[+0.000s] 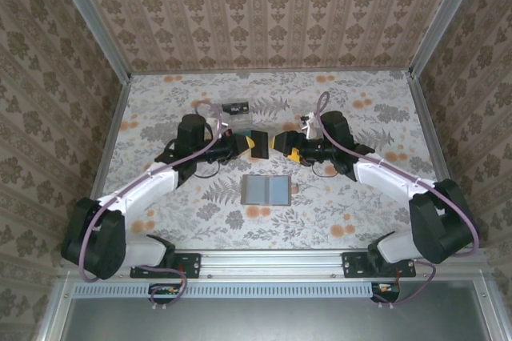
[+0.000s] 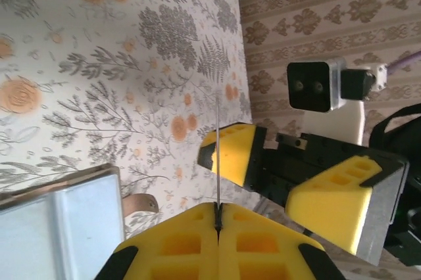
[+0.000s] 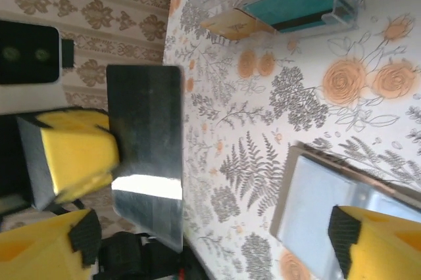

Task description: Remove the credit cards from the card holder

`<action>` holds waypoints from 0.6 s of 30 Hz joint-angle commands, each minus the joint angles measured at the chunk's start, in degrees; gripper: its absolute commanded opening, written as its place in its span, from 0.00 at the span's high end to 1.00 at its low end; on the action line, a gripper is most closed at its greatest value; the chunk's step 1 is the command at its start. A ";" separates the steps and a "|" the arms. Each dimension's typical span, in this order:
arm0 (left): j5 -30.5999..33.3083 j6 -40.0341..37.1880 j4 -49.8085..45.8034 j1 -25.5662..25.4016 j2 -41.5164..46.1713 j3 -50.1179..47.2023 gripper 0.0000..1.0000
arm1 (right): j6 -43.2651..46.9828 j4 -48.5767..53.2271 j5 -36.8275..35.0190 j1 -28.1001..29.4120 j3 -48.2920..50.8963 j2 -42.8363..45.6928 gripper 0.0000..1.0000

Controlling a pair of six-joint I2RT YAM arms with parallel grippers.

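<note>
Your left claw (image 2: 217,217) is clamped tight on a dark, glossy card (image 3: 148,142), pinching it by one edge and holding it up off the bench (image 1: 352,197) between the two arms. Your right claw (image 3: 210,227) faces it with its jaws spread wide. The card sits in the gap between them, much nearer one yellow finger than the other, and you cannot tell whether that finger touches it. Both arms reach in from the near corners with elbows swung outward. Their forearms converge over the middle of the bench, wrists turned level so the claws meet nose to nose. The card holder (image 1: 266,190) lies open and flat on the bench just on the near side of the claws, grey-blue lining up, and neither claw touches it. Toward the far edge a clear tray (image 3: 345,9) holds a teal card (image 3: 289,0), with a tan card (image 3: 233,25) at its end.
</note>
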State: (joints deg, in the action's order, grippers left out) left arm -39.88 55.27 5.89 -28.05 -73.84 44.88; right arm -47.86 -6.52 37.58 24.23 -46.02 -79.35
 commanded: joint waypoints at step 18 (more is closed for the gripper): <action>22.98 -75.52 -35.49 1.51 2.31 19.49 1.00 | 7.61 12.81 -9.10 -4.92 2.23 13.99 0.00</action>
State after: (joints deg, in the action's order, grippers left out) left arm -21.17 -5.85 -26.83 -26.89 -71.53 60.88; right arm -41.76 4.58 29.98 19.99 -44.69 -66.92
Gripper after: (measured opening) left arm 0.047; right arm 0.999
